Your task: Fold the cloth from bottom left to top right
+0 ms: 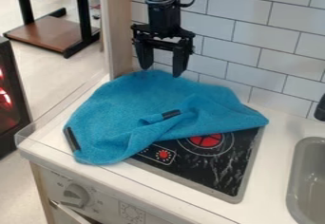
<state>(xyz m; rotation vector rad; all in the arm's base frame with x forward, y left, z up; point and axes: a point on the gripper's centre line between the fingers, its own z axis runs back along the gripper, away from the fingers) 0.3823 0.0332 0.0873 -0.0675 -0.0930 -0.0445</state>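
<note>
Near edge: one knob (75, 195) on the front panel, print around it too small to read. One sink (296, 166) at right, one black cooktop (222, 173) beside it, two red marks visible. One blue cloth (120, 116) bunched over the cooktop's left and back, covering much of it, two dark strips on it. One gripper (162, 72) above cloth's back part, fingers spread, nothing grasped. White tiled wall (254, 42) behind.

Cloth (127, 104) across stovetop (219, 171) — sink (296, 175) right; wall (254, 52) behind
</note>
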